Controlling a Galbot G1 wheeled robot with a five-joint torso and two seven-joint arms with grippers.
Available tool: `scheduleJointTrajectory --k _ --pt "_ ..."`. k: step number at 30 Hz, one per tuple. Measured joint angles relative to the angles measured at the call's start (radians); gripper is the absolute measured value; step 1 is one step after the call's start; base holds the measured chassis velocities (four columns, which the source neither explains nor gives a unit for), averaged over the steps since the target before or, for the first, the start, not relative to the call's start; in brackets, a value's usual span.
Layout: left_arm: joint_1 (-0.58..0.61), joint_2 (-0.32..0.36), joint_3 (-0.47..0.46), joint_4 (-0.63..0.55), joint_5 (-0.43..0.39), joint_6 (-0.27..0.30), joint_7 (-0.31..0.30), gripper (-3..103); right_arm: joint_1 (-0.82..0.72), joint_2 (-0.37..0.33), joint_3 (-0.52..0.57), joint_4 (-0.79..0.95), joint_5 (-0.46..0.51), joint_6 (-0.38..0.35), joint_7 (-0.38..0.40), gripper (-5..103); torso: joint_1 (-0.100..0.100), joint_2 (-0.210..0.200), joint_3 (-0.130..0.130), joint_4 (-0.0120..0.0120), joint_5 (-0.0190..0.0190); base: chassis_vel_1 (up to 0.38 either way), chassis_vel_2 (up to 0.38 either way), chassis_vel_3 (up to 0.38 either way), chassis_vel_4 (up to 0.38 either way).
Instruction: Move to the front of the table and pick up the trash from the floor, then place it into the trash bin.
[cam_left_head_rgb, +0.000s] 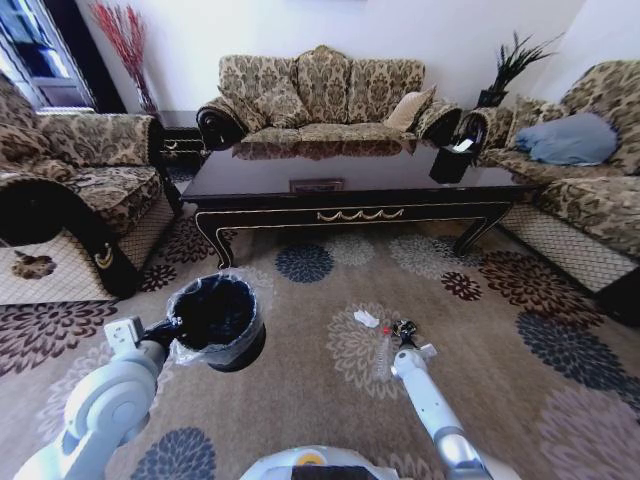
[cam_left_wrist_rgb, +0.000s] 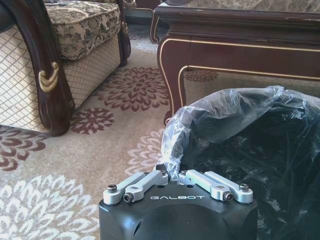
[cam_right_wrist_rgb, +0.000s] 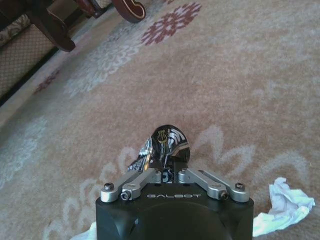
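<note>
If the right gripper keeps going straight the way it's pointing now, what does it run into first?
The right gripper is just closing on the small dark shiny piece. Straight beyond it lies bare carpet, so it would probably meet the floor first, though depth is hard to judge.

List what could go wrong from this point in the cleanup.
1. The right gripper is closing on the dark shiny piece by its edge only, so it could slip out on the way to the trash bin.
2. The left gripper pinches the trash bin by its rim and crinkly bag; the bag may slide and the bin tip.
3. White paper scraps beside the right gripper remain on the floor and could be missed.
</note>
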Motion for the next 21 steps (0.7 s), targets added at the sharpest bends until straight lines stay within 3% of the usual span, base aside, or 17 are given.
scheduleJointTrajectory --k 5,10,21 --pt "-0.001 -0.009 0.011 0.0 0.002 0.0 0.0 3 -0.049 -0.016 -0.01 0.079 0.006 0.012 0.003 3 0.0 0.0 0.0 -0.0001 0.0001 0.0 0.0 0.0 0.0" --pt "-0.006 -0.024 0.032 0.006 0.009 0.0 0.002 3 -0.112 -0.034 -0.02 0.194 -0.001 0.041 0.005 2 0.0 0.0 0.0 0.0 0.0002 0.0 0.0 0.0 0.0" --pt "-0.038 -0.088 0.137 0.026 0.059 -0.009 0.067 3 -0.291 -0.077 -0.089 0.636 -0.103 0.122 -0.054 2 0.0 0.0 0.0 0.0001 0.0 0.0 0.0 0.0 0.0"
